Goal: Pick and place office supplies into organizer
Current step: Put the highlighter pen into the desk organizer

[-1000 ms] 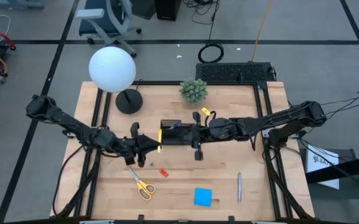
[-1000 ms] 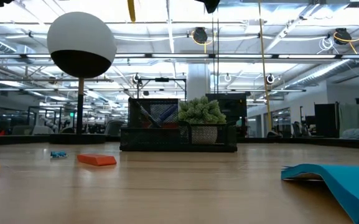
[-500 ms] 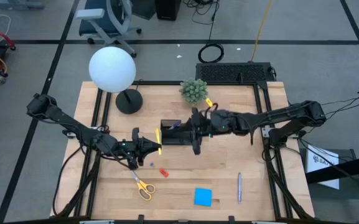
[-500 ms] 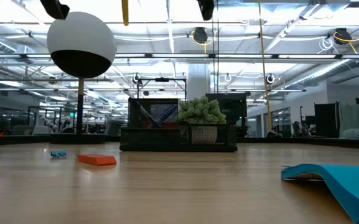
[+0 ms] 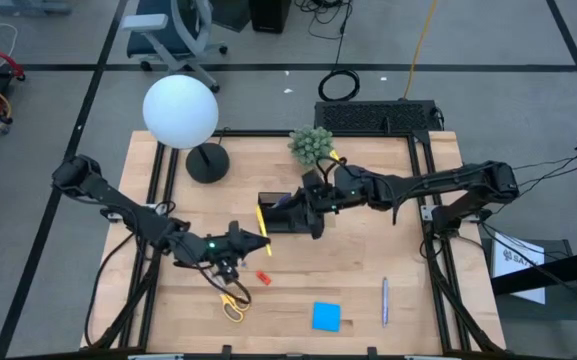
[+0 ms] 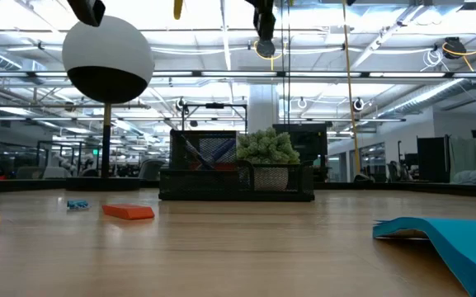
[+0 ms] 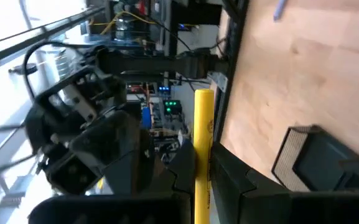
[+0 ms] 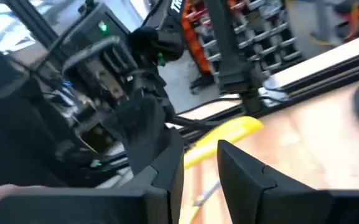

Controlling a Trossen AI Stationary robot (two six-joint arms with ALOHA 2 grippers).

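Note:
My left gripper [image 5: 251, 239] hovers over the table's middle, shut on a yellow marker [image 5: 263, 228]. The black organizer [image 5: 280, 213] stands just beyond it, with pens inside. My right gripper [image 5: 309, 222] hangs at the organizer's right end, open, with nothing between its fingers [image 8: 167, 171]. On the wood near the front lie yellow-handled scissors [image 5: 231, 299], a red piece [image 5: 263, 277], a blue note pad [image 5: 326, 316] and a grey pen [image 5: 385, 300]. In the low view only the marker's lower end [image 6: 176, 8] shows at the top. My left gripper pinches the yellow marker's barrel [image 7: 202, 155] between its two fingers [image 7: 232, 177]. The fingers come level from the table's left and lie across the marker. The marker stands tilted and is lifted clear of the table.
A green plant ball [image 5: 311, 146] sits behind the organizer. A white globe lamp [image 5: 180, 110] with a round black base [image 5: 206, 163] stands at the far left. Bare wood lies between the organizer and the supplies near the front.
My left gripper has gone toward the table's right and near edge with the yellow marker and has rolled, so the marker now leans. My right gripper has drawn toward the far edge, closer to the organizer, and has rolled too.

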